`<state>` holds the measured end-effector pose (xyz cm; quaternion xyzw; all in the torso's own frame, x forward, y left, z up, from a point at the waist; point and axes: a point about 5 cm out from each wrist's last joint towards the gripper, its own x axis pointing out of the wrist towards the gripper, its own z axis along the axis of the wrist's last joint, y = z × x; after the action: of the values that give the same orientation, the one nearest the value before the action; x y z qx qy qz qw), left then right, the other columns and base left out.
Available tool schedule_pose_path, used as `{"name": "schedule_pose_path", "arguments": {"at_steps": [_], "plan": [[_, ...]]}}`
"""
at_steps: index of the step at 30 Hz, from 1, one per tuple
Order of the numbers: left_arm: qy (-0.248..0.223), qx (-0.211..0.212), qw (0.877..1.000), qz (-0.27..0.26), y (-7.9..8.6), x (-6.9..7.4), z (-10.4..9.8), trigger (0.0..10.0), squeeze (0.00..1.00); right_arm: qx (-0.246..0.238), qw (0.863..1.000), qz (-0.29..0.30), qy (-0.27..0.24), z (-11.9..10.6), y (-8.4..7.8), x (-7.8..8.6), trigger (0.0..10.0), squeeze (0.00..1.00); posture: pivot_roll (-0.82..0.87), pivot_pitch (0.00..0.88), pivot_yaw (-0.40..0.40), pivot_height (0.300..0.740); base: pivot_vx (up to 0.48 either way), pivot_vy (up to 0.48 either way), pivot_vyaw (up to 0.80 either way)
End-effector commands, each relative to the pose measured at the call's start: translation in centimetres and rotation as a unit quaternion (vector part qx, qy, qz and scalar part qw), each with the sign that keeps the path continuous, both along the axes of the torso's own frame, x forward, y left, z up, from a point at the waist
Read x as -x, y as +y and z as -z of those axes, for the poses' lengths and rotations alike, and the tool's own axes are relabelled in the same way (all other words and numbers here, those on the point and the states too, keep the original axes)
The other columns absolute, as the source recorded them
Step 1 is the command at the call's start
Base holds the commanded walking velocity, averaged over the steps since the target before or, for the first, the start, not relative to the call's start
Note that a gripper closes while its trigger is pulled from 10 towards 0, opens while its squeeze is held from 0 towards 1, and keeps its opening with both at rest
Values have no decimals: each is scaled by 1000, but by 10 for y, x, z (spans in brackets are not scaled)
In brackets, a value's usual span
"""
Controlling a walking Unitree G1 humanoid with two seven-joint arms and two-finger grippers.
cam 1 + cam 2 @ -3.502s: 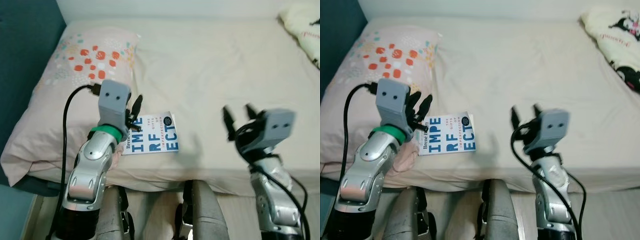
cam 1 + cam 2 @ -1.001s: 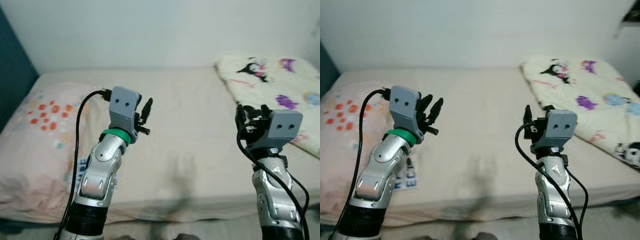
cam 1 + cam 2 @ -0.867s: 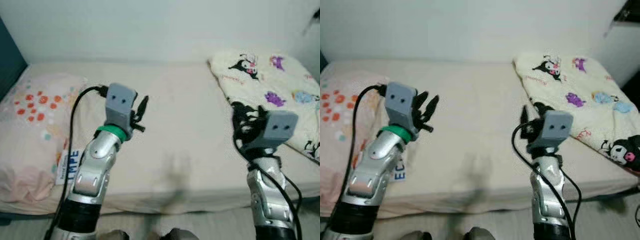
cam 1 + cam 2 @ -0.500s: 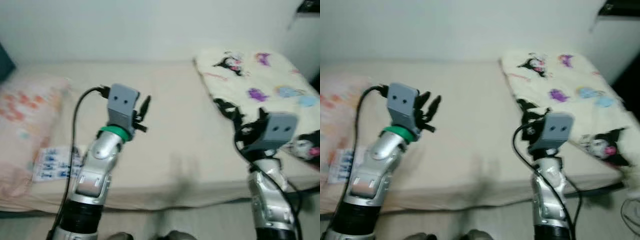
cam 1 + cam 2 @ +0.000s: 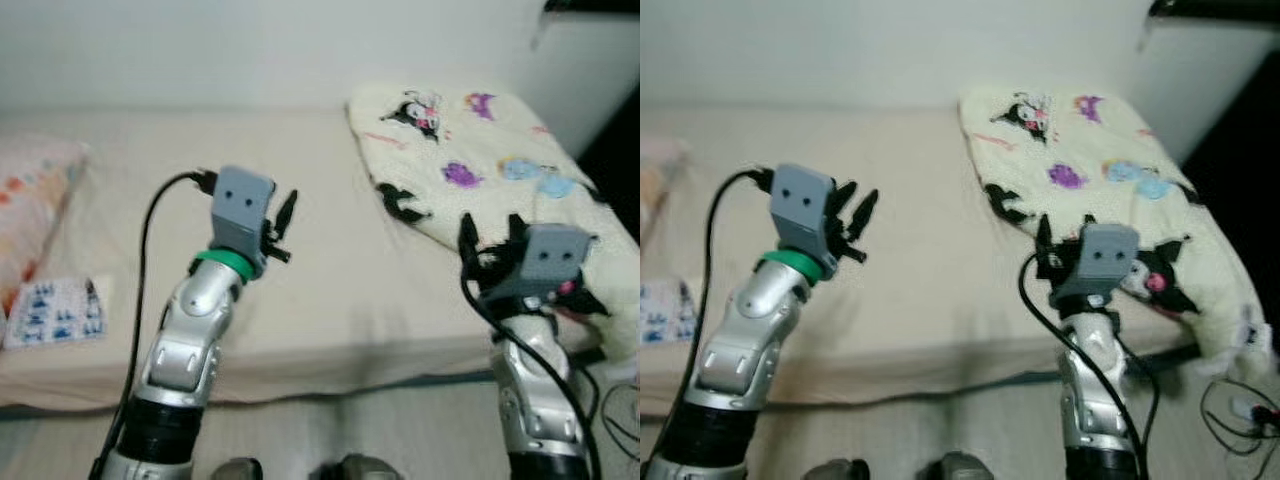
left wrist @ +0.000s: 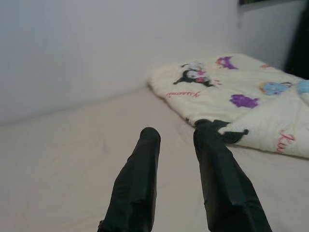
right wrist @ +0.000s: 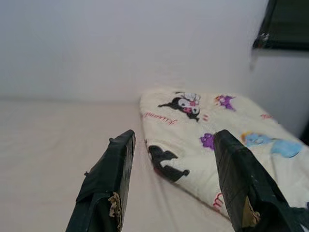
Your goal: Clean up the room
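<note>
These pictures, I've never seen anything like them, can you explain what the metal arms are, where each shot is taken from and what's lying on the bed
The silver arms belong to a humanoid robot tidying a room. The two wide pictures come from a stereo camera in its head, looking down over a bed. The other two come from cameras on its wrists, looking along each gripper's two black fingers.

The left gripper and right gripper are both raised above the bed, open and holding nothing.

On the bed lie a cream blanket with cartoon prints on the robot's right, a book with blue lettering near the front edge on its left, and beside the book a pillow with orange dots.
</note>
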<state>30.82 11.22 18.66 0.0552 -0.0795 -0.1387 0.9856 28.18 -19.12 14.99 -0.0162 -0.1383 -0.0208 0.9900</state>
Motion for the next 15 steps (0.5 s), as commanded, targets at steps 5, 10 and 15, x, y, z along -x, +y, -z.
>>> {"name": "schedule_pose_path", "arguments": {"at_steps": [5, 10, 15], "plan": [[10, -6, 1000, 6, -4, 1, 6, 10000, 0, -3, 1000, 5, 6, 3, -3, 3, 10000, 0, -93, 0, 33, 734, 0, -337, 0], [10, -7, 1000, 8, -4, 1, 6, 10000, 0, -4, 1000, 5, 7, 5, -2, 4, 10000, 0, -92, 0, 37, 734, 0, -335, 0], [10, -8, 1000, 8, -4, 1, 6, 10000, 0, -5, 1000, 4, 8, 5, -2, 4, 10000, 0, -91, 0, 38, 734, 0, -337, 0]]}}
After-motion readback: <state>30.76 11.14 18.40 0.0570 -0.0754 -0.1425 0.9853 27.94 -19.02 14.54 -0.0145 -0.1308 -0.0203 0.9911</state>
